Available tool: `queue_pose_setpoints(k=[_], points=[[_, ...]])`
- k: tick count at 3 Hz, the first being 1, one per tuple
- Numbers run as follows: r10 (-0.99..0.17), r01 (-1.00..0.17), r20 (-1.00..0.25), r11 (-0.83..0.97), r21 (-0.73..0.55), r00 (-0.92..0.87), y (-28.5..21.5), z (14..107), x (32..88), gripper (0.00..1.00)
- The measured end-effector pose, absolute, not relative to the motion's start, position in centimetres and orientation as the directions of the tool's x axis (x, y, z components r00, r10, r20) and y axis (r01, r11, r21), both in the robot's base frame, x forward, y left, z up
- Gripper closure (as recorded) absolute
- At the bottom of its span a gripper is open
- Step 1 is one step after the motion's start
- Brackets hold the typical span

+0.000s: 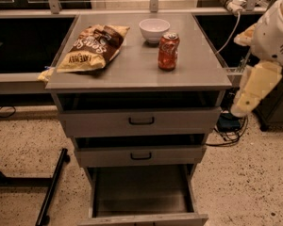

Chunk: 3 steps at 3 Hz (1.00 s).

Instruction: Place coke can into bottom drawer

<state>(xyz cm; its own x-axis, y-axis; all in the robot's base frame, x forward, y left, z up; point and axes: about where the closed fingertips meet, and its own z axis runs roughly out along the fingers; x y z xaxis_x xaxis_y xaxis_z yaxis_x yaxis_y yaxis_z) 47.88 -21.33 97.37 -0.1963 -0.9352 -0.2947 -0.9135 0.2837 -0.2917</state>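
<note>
The coke can (168, 51) stands upright on the grey cabinet top (198, 74), right of centre, just in front of a white bowl. The bottom drawer (141, 192) is pulled out and looks empty inside. My arm hangs at the right edge of the view, and my gripper (240, 108) is at its lower end beside the cabinet's right side. It is well apart from the can and higher than the cabinet top.
A white bowl (154, 29) sits at the back of the cabinet top and a brown chip bag (92, 47) lies on its left side. The two upper drawers (141, 121) with black handles are slightly open. Cables (228, 131) lie on the floor at the right and a black stand leg (52, 187) at the left.
</note>
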Motion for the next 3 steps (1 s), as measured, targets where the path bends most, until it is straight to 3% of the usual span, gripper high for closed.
queue_pose_setpoints(k=[3], points=[[-0.82, -0.898, -0.566, 0.311, -0.311, -0.088, -17.2, 96.7, 64.5, 0.0]])
